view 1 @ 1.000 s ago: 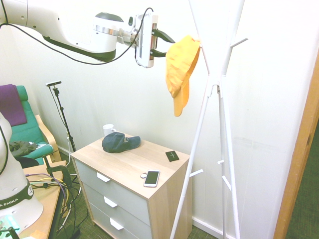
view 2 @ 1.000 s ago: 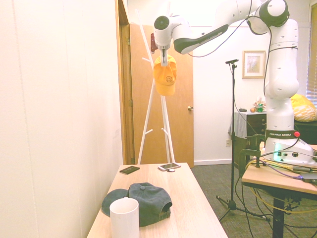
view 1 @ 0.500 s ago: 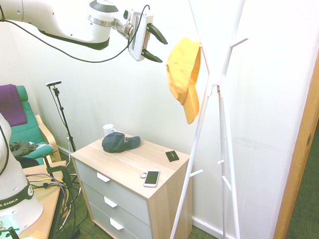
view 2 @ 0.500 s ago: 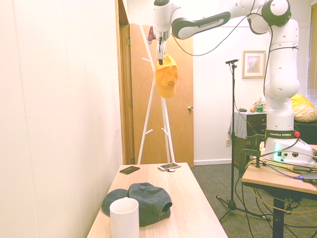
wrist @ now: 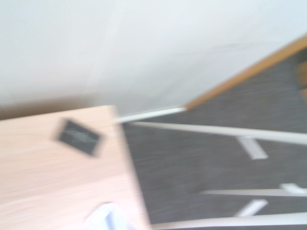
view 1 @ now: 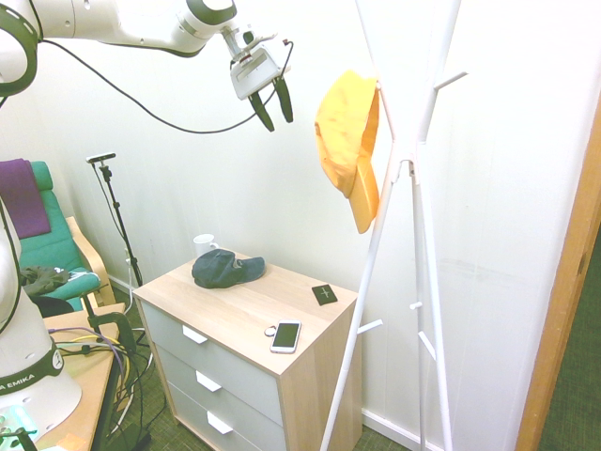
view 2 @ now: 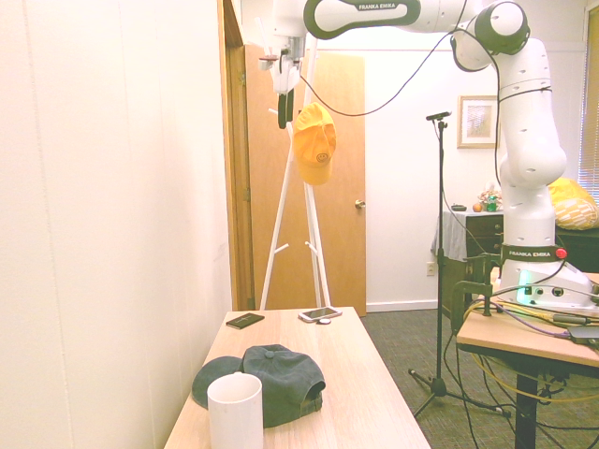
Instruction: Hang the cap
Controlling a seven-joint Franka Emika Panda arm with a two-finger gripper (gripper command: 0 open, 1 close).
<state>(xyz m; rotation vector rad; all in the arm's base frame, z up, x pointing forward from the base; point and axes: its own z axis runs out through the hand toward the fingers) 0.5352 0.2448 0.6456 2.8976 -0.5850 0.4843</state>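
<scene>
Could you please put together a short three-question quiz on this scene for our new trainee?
1. True or false: the gripper is clamped on the orange-yellow cap.
2. Multiple choice: where is the dark blue-grey cap? A) on the white coat stand; B) on top of the wooden dresser, next to the white mug; C) on the floor.
3. Short answer: which two flat items lie near the dresser end closest to the coat stand?

Key
1. False: the fingers stand open and apart from the cap, which hangs on the stand by itself.
2. B.
3. A white phone and a small dark card.
</scene>
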